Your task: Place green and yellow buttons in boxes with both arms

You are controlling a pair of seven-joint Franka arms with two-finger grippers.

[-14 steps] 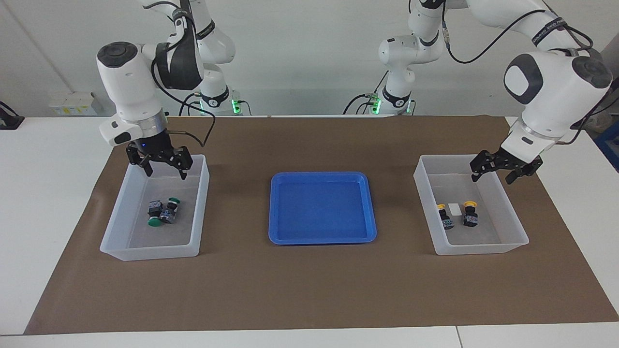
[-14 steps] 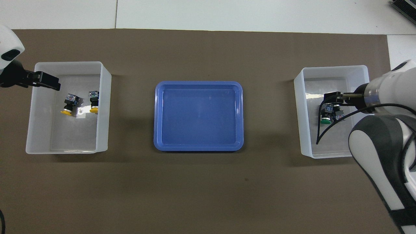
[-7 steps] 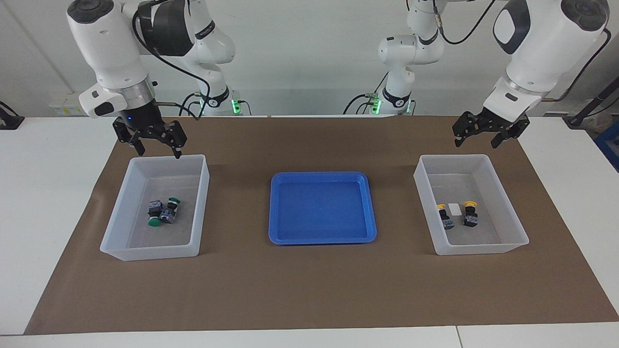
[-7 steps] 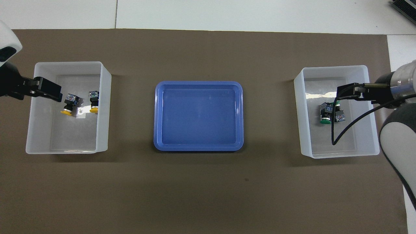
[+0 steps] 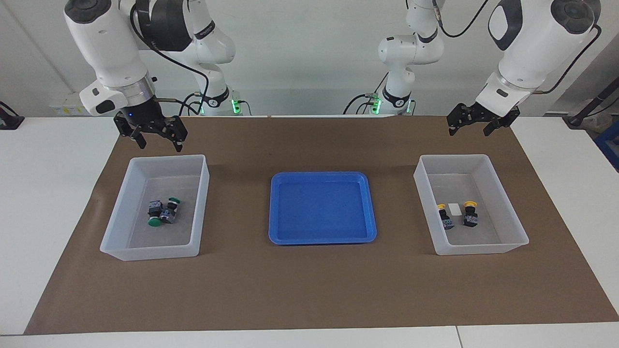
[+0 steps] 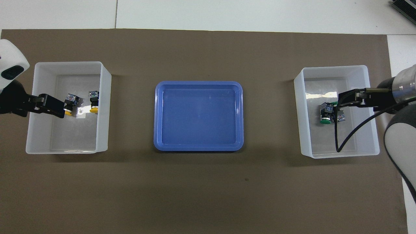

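Mat (image 5: 309, 290): brown sheet covered the table; all items stood on it.
Tray (image 5: 322, 208): blue, held nothing, sat between the two bins.
Bins: one (image 5: 154, 208) at the right arm's end held both green buttons (image 5: 163, 211); the other (image 5: 469, 203) at the left arm's end held both yellow buttons (image 5: 457, 214).
Right gripper (image 5: 154, 137): raised over its bin, fingers spread, nothing held.
Left gripper (image 5: 471, 126): raised likewise, fingers spread, nothing held.
Progress: sorting judged complete; no button remained outside a bin.
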